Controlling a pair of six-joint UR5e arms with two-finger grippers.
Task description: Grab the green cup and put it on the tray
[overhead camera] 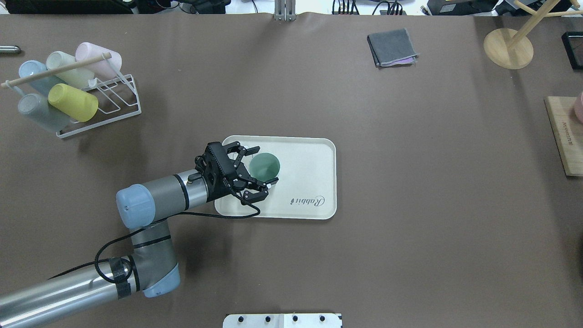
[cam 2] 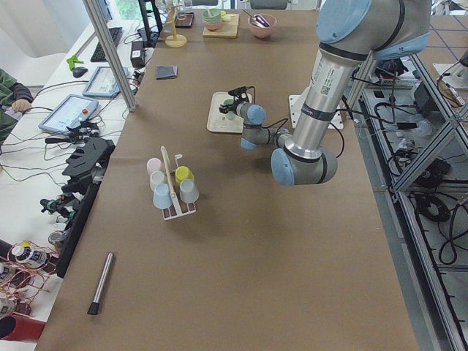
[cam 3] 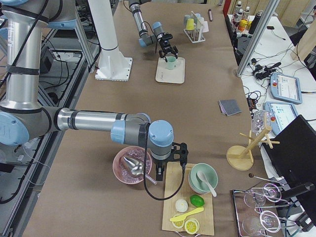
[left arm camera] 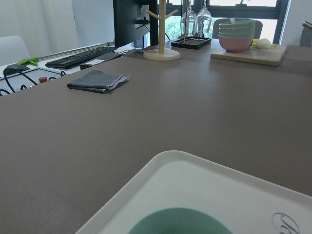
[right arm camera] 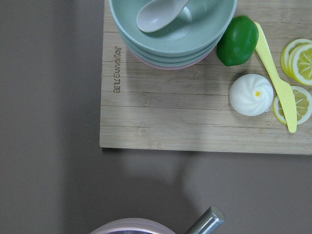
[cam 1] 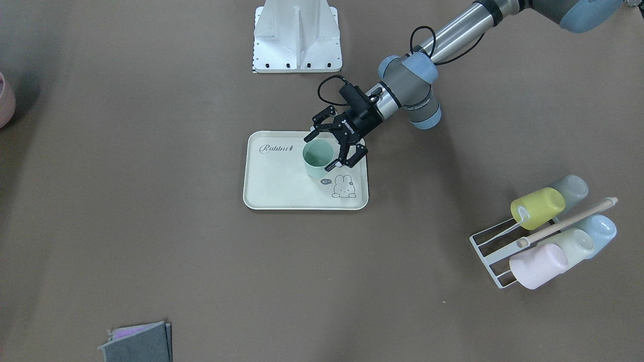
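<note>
Green cup (cam 1: 318, 158) upright, on tray (cam 1: 282, 186) (wrist: rim)

The green cup (left arm camera: 180, 222) stands within the tray (left arm camera: 195, 183).

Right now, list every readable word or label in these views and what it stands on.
"Rabbit": script on the tray.
"hi": speech bubble by the tray's bunny drawing.
Left gripper label: too small to read.
Cutting board brand stamp: not legible.
</note>
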